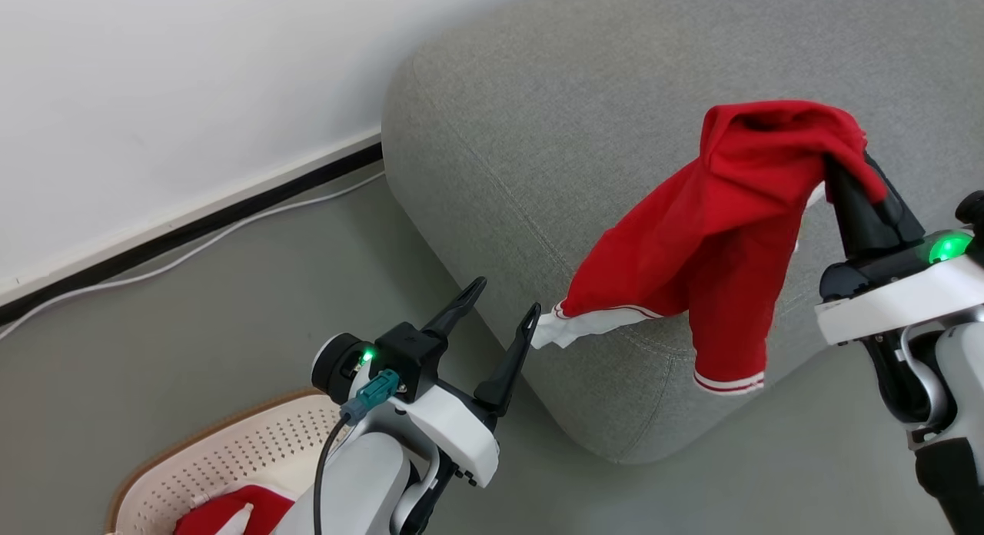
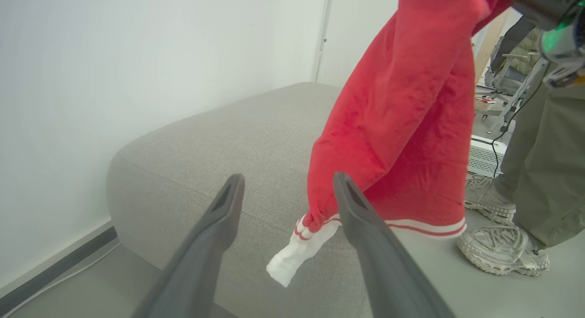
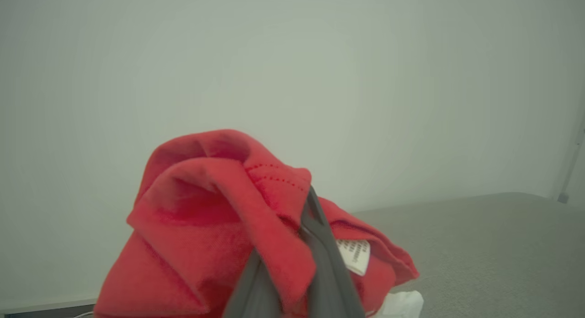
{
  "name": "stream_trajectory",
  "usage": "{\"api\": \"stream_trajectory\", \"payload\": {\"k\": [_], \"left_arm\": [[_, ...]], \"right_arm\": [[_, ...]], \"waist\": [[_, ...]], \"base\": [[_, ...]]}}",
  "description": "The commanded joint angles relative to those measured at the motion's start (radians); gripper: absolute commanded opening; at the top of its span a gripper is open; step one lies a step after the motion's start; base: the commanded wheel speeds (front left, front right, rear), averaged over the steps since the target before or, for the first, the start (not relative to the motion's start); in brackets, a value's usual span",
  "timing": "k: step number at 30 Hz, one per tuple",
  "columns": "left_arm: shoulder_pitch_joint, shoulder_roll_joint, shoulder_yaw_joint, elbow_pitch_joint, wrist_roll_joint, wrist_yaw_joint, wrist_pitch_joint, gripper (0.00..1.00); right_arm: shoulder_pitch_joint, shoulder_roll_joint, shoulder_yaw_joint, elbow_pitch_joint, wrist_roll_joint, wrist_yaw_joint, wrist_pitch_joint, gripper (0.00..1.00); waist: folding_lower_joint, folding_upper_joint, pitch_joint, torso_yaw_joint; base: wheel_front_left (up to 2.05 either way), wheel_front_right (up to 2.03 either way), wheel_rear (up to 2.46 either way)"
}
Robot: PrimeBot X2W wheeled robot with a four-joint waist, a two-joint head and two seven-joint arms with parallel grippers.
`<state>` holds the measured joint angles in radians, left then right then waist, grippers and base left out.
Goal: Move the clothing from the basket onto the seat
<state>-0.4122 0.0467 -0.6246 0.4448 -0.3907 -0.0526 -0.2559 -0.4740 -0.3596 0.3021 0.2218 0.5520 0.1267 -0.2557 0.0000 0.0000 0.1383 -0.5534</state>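
Garment [image 1: 715, 227], red with white trim, up in right gripper [image 1: 849, 187]; second red piece [image 1: 231, 513] lying inside basket [image 1: 231, 443] on grey floor [image 1: 192, 343]. Right gripper's fingers [image 3: 324, 281] pressed together, clamped on bunched top fold of garment, cloth draped over tips, white tag [image 3: 354, 255] just beside them. Rest of garment hanging free over rounded corner of sofa [image 1: 538, 135], the corner nearest basket. Striped hem [image 1: 729, 381] low by sofa's front edge, contact with sofa not clear. White cuff [image 1: 555, 329] sticking out sideways off that corner, just beside left gripper [image 1: 506, 297]. Left gripper's fingers spread wide apart, holding nothing, raised between basket and sofa, pointing at sofa's corner. Basket partly cut off by head view's bottom edge, near sofa's corner, not touching it. White cable [image 1: 192, 250] and dark baseboard [image 1: 192, 232] running along foot of white wall [image 1: 154, 74] behind. Person's legs in olive trousers [image 2: 544, 162] and pale sneakers [image 2: 502, 251] standing on floor beyond hanging garment, seen from left wrist.
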Motion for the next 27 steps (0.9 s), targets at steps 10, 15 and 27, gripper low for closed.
{"api": "stream_trajectory", "payload": {"k": [10, 15, 27], "left_arm": [[-0.069, 0.004, 0.034, -0.01, 0.035, 0.038, -0.006, 1.0], [-0.103, 0.004, 0.022, -0.02, 0.054, 0.047, -0.006, 1.0], [-0.197, 0.004, -0.055, 0.01, 0.069, 0.072, -0.006, 1.0]], "right_arm": [[-0.19, -0.071, -0.026, 0.072, 0.012, 0.004, -0.006, 0.0], [-0.277, -0.113, -0.067, 0.13, 0.028, 0.004, -0.006, 0.0], [-0.451, -0.19, -0.177, 0.287, 0.009, 0.004, -0.006, 0.0]], "waist": [[0.0, 0.0, 0.137, 0.005], [0.0, 0.0, 0.225, 0.041], [0.0, 0.0, 0.395, 0.108]], "base": [[0.0, 0.0, 0.0], [0.0, 0.0, 0.0], [0.0, 0.0, 0.0]]}}
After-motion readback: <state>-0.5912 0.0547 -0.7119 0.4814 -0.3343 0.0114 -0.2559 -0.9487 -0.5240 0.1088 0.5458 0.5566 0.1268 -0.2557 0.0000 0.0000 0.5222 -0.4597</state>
